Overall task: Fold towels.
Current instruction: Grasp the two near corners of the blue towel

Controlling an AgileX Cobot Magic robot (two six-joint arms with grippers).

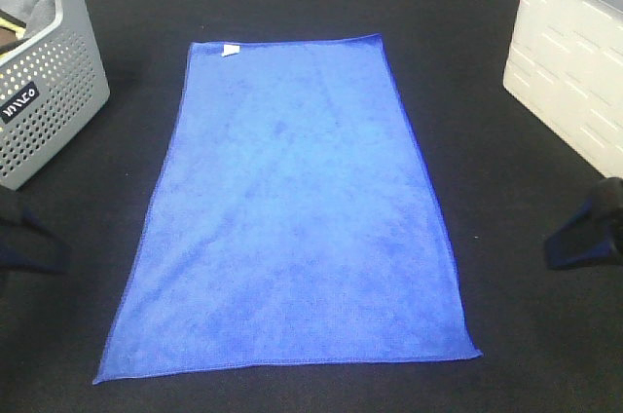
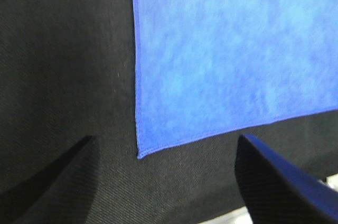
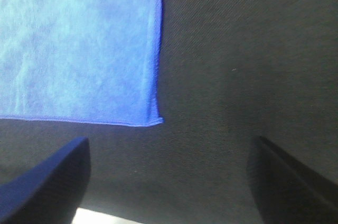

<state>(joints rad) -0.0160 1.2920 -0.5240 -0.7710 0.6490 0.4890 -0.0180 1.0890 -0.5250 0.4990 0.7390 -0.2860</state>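
We see the blue towel [image 1: 292, 208] spread flat in the middle of the black bench [image 1: 487, 140], its white tag [image 1: 230, 49] at the far short edge. The left tool [image 2: 166, 142] is wide open and holds nothing. The right tool [image 3: 170, 140] is also wide open and empty. Each one looks at a near corner.

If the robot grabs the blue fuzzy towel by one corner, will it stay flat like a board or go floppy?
Probably floppy: the bright blue rectangular microfibre towel lies thin and flat against the black tabletop. It likely feels light, and its fuzzy pile may grip that surface rather than slide.
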